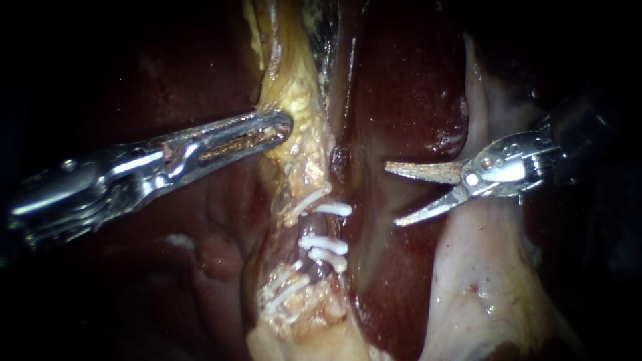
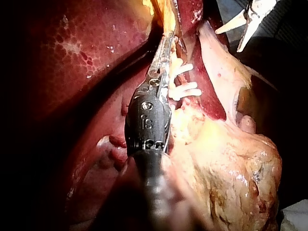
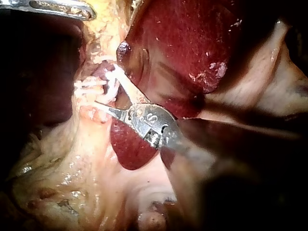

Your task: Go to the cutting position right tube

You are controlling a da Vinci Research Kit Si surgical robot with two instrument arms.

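Hard light pools at the centre of the endoscope view, glinting off the wet, dark red liver (image 1: pixel 408 87) between 12 and 1 o'clock, while the backdrop falls to near black toward 9 o'clock and 3 o'clock. In the left wrist view the glare catches a mound of yellow fatty tissue (image 2: pixel 231 168), a corner of pale cloth (image 2: pixel 297 217) shows just beside it, and deep shadow lies around both.
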